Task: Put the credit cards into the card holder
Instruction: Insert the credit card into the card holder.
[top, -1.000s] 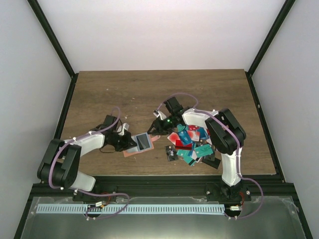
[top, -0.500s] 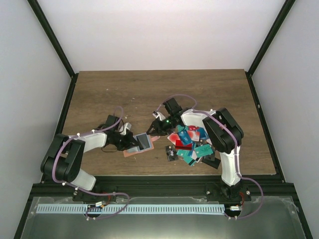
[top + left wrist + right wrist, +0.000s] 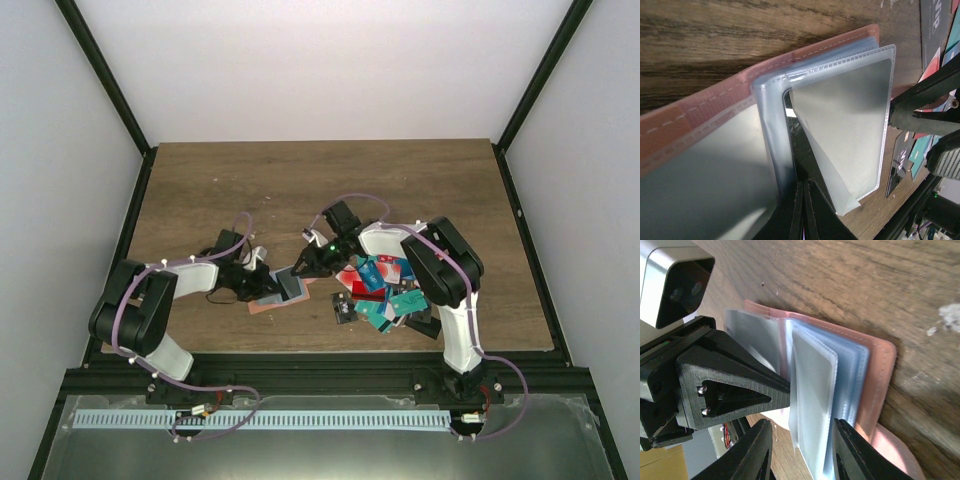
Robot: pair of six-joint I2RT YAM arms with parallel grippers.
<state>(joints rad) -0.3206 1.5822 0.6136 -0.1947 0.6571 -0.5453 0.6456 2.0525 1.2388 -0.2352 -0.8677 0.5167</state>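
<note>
The salmon-brown card holder (image 3: 272, 299) lies open on the table between my two grippers, its clear bluish pockets fanned up. My left gripper (image 3: 266, 284) is shut, its tip wedged between the pocket leaves (image 3: 850, 125); the salmon cover (image 3: 715, 97) lies to the left. My right gripper (image 3: 298, 268) is open and straddles the upright clear leaves (image 3: 812, 405) from the other side, holding nothing. The credit cards (image 3: 380, 290), red, teal, blue and black, lie in a loose pile right of the holder. A black card (image 3: 900, 160) shows at the left wrist view's right edge.
The pile of cards reaches down almost to the table's near edge on the right. A black frame rail (image 3: 300, 365) runs along the near edge. White walls with black posts close in the table on three sides.
My right gripper has moved left and down onto the holder's pockets. My left gripper has slid a little to the right into the leaves. The pile has not moved.
</note>
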